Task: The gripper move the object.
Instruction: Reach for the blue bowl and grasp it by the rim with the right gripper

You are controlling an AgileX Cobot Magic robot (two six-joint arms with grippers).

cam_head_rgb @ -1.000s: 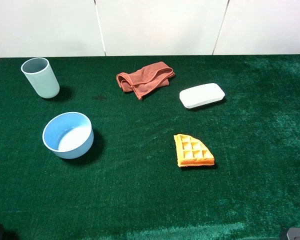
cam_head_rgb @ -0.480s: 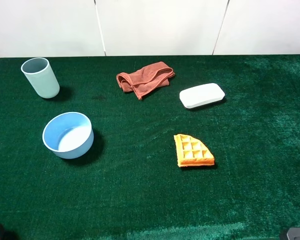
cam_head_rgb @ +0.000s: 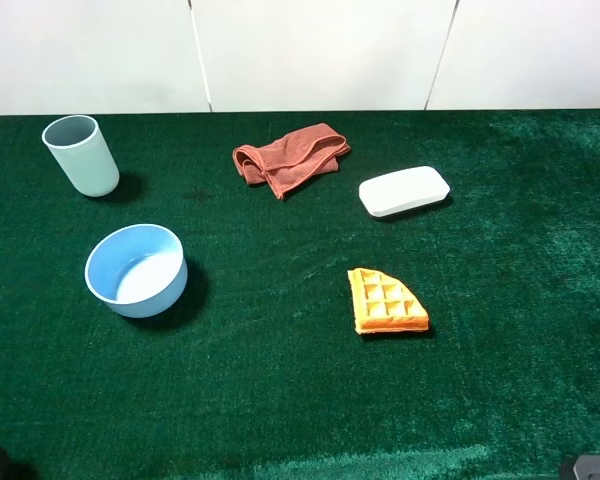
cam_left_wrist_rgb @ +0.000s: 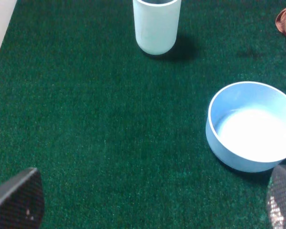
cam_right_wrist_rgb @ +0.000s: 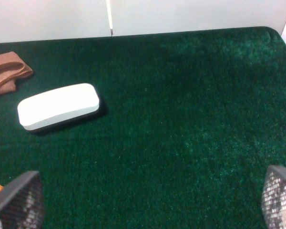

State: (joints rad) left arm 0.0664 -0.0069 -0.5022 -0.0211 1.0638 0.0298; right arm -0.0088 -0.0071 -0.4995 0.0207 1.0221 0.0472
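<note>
The light-blue bowl (cam_head_rgb: pixel 136 270) has seemingly not moved.

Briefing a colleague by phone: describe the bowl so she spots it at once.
Start at the green-covered table and take its left half. Nearer the robot than the tall pale blue-green cup stands a round light-blue bowl: lower and wider than the cup, with a paler inside.

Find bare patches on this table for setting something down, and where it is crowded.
Widest: the near strip in front of bowl and waffle. Also between bowl and waffle, and right of the case. Most crowded: the far side, with cup, cloth and case.
</note>
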